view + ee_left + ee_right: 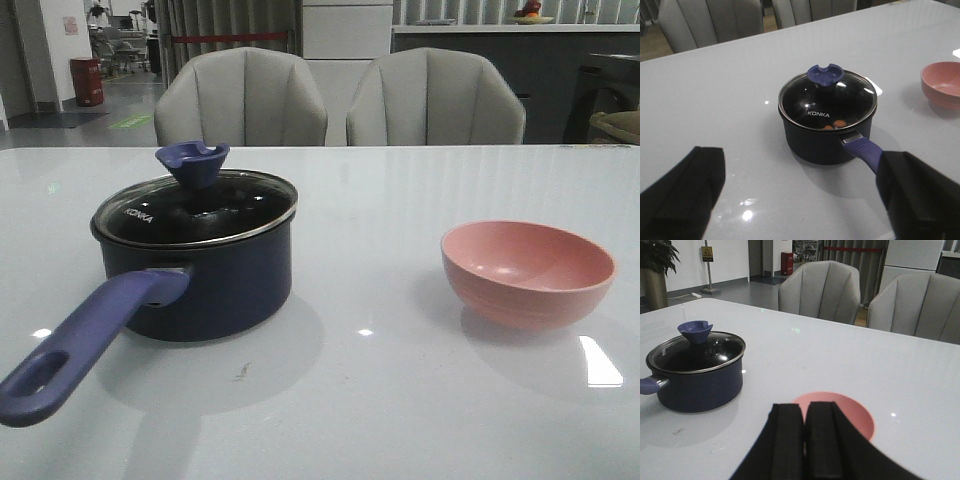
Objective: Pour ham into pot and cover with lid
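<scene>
On the left half of the bench (400, 200) stands the pot (215, 285), dark navy, its long purple-blue handle (85, 340) running out toward the near left edge with the hole at its end nearest the camera. The lid (200, 205) sits on the pot, its steel rim resting level on the pot's rim all round, the blue-purple knob (192, 163) upright at the centre and the white "KONKA" lettering readable on the glass. Through the glass, in the left wrist view, the ham (839, 123) shows as small orange slices lying on the pot's floor on the side near the handle.

The left gripper (800, 200) appears only in its own wrist view: its two dark fingers (685, 195) stand wide apart with nothing between them, near the pot's handle and clear of the pot itself.

To the right of the pot, well apart from it, sits the pink bowl (528, 272), upright, with nothing visible inside it.

The right gripper (805, 440) appears only in its own wrist view, near the pink bowl, with part of the bowl's rim hidden behind it. Its fingers (785, 440) are pressed together with just a thin seam between them, and they hold nothing.

Behind the bench, two grey chairs (240, 100) stand side by side.
</scene>
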Robot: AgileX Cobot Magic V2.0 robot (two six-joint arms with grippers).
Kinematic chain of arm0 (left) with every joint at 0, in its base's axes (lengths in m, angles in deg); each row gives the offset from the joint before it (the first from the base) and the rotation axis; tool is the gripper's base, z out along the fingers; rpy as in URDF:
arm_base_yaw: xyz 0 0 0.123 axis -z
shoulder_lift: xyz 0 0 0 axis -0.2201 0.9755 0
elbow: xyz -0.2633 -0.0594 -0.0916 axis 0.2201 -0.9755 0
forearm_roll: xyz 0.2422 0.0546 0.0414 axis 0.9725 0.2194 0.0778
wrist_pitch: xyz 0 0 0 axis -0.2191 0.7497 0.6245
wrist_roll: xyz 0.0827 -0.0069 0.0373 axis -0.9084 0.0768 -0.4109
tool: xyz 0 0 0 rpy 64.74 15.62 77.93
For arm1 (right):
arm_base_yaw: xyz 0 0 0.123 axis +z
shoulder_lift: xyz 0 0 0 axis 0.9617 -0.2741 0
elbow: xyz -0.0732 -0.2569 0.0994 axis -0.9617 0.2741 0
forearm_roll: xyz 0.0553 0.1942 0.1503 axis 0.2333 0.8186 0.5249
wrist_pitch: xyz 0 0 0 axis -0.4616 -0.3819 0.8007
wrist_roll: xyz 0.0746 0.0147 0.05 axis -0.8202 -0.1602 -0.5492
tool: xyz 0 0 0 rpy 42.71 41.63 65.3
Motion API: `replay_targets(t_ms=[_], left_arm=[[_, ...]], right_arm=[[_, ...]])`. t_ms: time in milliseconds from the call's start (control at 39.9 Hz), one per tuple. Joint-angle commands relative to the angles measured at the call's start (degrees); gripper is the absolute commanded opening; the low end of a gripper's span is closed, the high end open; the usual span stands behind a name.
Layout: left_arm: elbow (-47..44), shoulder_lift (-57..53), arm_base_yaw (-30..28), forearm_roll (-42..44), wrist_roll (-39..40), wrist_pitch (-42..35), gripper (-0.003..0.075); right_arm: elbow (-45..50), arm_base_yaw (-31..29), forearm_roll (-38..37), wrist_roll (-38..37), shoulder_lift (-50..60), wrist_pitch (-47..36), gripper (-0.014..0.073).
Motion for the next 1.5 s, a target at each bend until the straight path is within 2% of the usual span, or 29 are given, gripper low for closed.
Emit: replay_targets(t_ms=[0, 150, 226, 702, 802, 927, 1128, 1228, 1303, 1353, 1479], left_arm=[[-1.11, -3.34, -0.14, -0.63, 0.07, -7.16, 0.0441], [-2.32, -6.43, -0.14, -1.93, 0.07, -9.09, 0.0104], [-2.32, -6.72, -0.14, -1.93, 0.07, -9.4, 0.0136], [-2.32, -6.72, -0.14, -1.93, 0.07, -9.04, 0.0133], [-4.04, -6.72, -0.23, -2.09, 0.07, -10.9, 0.0133], [-8.48, -7.09, -5.01, -2.09, 0.07, -15.48, 0.0133], [-19.29, -9.46, -15.98, -2.73, 0.07, -30.21, 0.0133], [-24.14, -10.91, -18.87, -2.73, 0.18, -36.01, 0.0133], [-26.28, -12.31, -19.78, -2.97, 0.29, -37.73, 0.0133], [-26.06, -12.59, -19.76, -3.26, 0.29, -35.65, 0.0133], [-26.06, -12.45, -19.81, -3.91, 0.29, -35.93, 0.0133]], right_arm=[[-1.68, 0.02, 0.17, 0.46, -0.56, -4.71, 0.016], [-1.68, 0.02, 0.17, 0.46, -0.56, -4.71, 0.016], [-1.68, 0.02, 0.17, 0.46, -0.56, -4.71, 0.016], [-1.68, 0.02, 0.17, 0.46, -0.56, -4.71, 0.016], [-1.68, 0.02, 0.17, 0.46, -0.56, -4.71, 0.016], [-1.68, 0.02, 0.17, 0.46, -0.56, -4.71, 0.016], [-1.68, 0.02, 0.17, 0.46, -0.56, -4.71, 0.016], [-1.68, 0.02, 0.17, 0.46, -0.56, -4.71, 0.016], [-1.68, 0.02, 0.17, 0.46, -0.56, -4.71, 0.016], [-1.68, 0.02, 0.17, 0.46, -0.56, -4.71, 0.016], [-1.68, 0.02, 0.18, 0.46, -0.56, -4.65, 0.016]])
